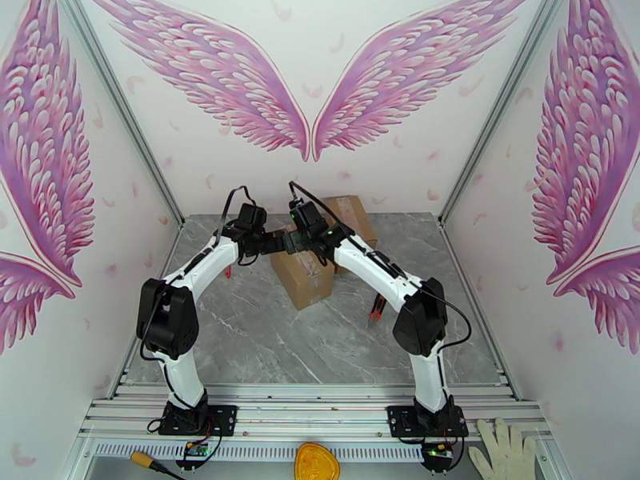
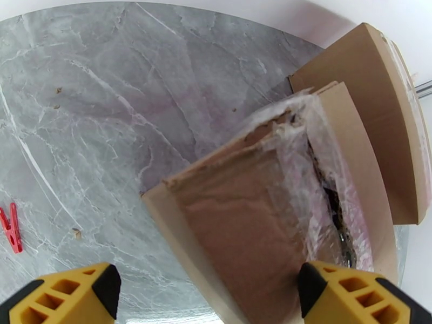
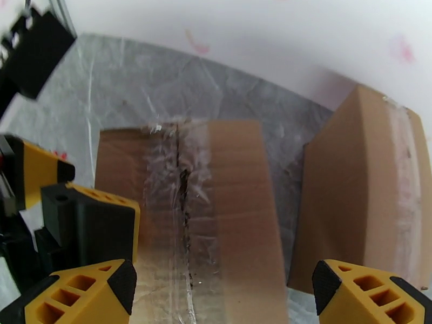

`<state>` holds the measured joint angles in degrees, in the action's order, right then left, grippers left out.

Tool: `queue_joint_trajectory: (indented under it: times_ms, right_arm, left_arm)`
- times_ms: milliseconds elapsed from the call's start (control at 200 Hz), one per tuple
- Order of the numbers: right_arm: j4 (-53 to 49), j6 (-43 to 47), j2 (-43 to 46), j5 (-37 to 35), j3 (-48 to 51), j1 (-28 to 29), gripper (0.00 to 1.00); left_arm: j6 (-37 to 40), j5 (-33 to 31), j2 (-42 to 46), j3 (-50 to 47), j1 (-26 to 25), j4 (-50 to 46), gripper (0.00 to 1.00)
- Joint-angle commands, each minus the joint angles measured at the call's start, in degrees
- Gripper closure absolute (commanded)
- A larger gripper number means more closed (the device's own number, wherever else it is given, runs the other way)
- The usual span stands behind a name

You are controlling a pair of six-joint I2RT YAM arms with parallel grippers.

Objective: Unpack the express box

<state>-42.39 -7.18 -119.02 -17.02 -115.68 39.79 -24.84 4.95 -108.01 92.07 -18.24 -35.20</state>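
Observation:
A brown express box (image 1: 306, 279) lies mid-table, its clear tape slit along the top seam (image 3: 183, 211) and crumpled and torn (image 2: 302, 174). A second taped box (image 1: 352, 214) stands just behind it, also seen to the right (image 3: 362, 190). My left gripper (image 1: 276, 243) hangs over the near box's left end, open, its yellow fingertips (image 2: 65, 292) straddling the box's left edge. My right gripper (image 1: 300, 234) hovers over the same box from the right, open, with its fingertips (image 3: 92, 292) wide apart above the seam. The left gripper's finger (image 3: 81, 222) shows close beside it.
A red clip (image 2: 11, 228) lies on the marble table (image 1: 264, 346) left of the box, and another red item (image 1: 374, 314) lies by the right arm. White walls close the back and sides. A glove (image 1: 504, 450) and a yellow object (image 1: 318, 462) sit on the front rail.

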Motion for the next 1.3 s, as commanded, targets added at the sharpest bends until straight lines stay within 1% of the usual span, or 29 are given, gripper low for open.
queue_joint_trajectory:
  times_ms: [0,165,335,465,555,735,870,999,1104,1194,1294]
  right_arm:
    - [-5.72,2.69,-2.05,-1.22,-3.75,-0.33,0.10]
    - [-9.41,2.26,-5.55,-2.98,-6.51,-0.45,0.10]
    - [-9.63,2.21,-7.40,-1.54,-6.40,-0.67,0.10]
    - [-10.39,1.86,-8.92,-2.92,-6.36,-1.06,0.11]
    - [-9.89,2.20,-9.29,-4.58,-5.49,-1.12,0.13]
    - [-9.85,3.64,-10.62,-10.65,-5.18,-1.03,0.26]
    - [-12.18,3.54,-11.06,-14.29,-6.37,-1.04,0.42]
    - [-14.63,3.55,-10.67,-18.27,-7.62,-0.78,0.54]
    - [-14.52,5.10,-9.47,-20.79,-7.77,-0.67,0.60]
    - [-13.95,6.97,-8.37,-22.08,-8.16,-0.68,0.61]
    - [-13.33,9.59,-7.89,-23.01,-9.20,-0.77,0.66]
  left_arm:
    - [1.48,-1.35,-3.38,1.85,0.60,-4.35,0.09]
    - [2.87,-1.45,-5.50,2.73,0.75,-6.07,0.09]
    - [3.37,-0.30,-7.75,4.87,0.84,-7.53,0.10]
    - [3.75,-0.06,-8.60,5.92,0.86,-8.47,0.10]
    - [4.22,-0.07,-8.78,6.19,0.84,-8.79,0.11]
    - [5.45,0.46,-9.31,6.78,0.84,-9.66,0.12]
    - [7.02,-0.27,-10.19,7.72,0.75,-11.10,0.12]
    - [8.93,-1.77,-11.03,7.92,0.75,-12.23,0.13]
    - [10.77,-2.92,-11.66,8.04,0.75,-13.23,0.14]
    - [12.08,-3.62,-12.17,7.95,0.77,-13.81,0.15]
    - [13.26,-3.99,-12.58,7.86,0.80,-14.19,0.17]
